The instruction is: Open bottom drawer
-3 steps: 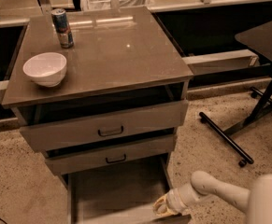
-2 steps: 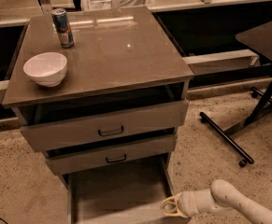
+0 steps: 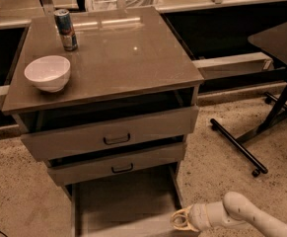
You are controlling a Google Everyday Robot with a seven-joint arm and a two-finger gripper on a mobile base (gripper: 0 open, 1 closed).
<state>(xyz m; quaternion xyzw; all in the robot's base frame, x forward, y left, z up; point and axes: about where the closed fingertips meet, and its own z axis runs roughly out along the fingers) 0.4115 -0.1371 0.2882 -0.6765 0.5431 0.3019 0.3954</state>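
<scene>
Grey-brown bottom drawer (image 3: 125, 204) open, front cut off | gripper (image 3: 179, 220) at R corner

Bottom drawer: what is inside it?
The visible floor of the bottom drawer shows nothing. Its back is hidden under the middle drawer. The gripper is at its front right corner.

Apparently an office or lab workroom: speckled hard floor (image 3: 222, 177), a grey 3-drawer bench (image 3: 128, 58), a black desk (image 3: 281, 41) on a wheeled frame (image 3: 239, 144), long ledges (image 3: 232, 63) behind. The gripper (image 3: 181, 220) hangs at the front right corner of the bottom drawer (image 3: 125, 196).
</scene>
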